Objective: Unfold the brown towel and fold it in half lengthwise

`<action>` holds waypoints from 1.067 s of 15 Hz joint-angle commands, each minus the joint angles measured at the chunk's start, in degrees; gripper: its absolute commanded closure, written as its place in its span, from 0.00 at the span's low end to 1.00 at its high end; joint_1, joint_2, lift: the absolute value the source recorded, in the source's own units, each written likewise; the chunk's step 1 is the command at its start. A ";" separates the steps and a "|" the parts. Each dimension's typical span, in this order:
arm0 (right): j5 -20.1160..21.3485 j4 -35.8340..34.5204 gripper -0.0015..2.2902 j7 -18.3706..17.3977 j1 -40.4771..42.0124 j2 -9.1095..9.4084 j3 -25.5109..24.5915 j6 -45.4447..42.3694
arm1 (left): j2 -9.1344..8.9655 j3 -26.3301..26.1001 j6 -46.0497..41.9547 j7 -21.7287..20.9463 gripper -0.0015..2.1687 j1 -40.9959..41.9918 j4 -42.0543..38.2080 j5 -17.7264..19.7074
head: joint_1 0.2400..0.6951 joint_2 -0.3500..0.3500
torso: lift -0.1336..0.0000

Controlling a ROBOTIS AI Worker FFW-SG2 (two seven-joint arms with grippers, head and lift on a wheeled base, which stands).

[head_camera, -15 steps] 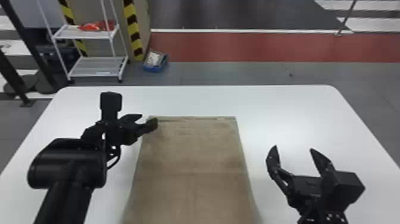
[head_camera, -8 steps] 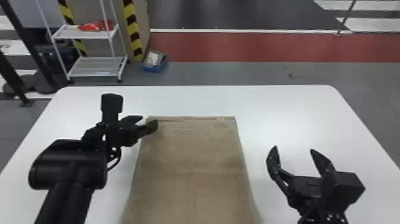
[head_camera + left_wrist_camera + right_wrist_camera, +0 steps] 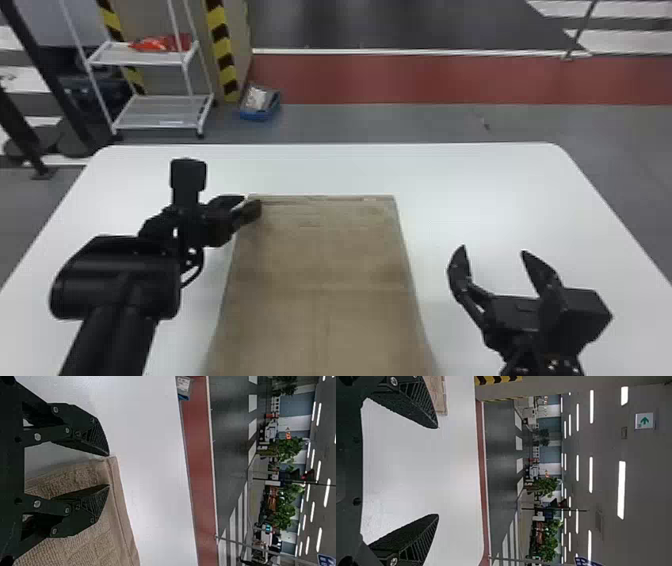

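Narrowing slightly – the left claw (image 3: 253,201); lying unmoved – the brown towel (image 3: 325,270).

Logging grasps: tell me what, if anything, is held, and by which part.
Nothing: the left pincer gapes at a corner of the brown towel; the right pincer is open.

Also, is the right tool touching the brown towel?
Apart. The head view shows it: a strip of white table is seen between the right tool and the brown towel.
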 commanded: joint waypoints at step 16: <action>0.00 1.46 0.03 0.08 -1.28 0.31 0.17 0.35 | 0.07 4.93 4.76 -8.09 0.63 9.72 -19.68 8.09 | 1.00 0.46 | 0.08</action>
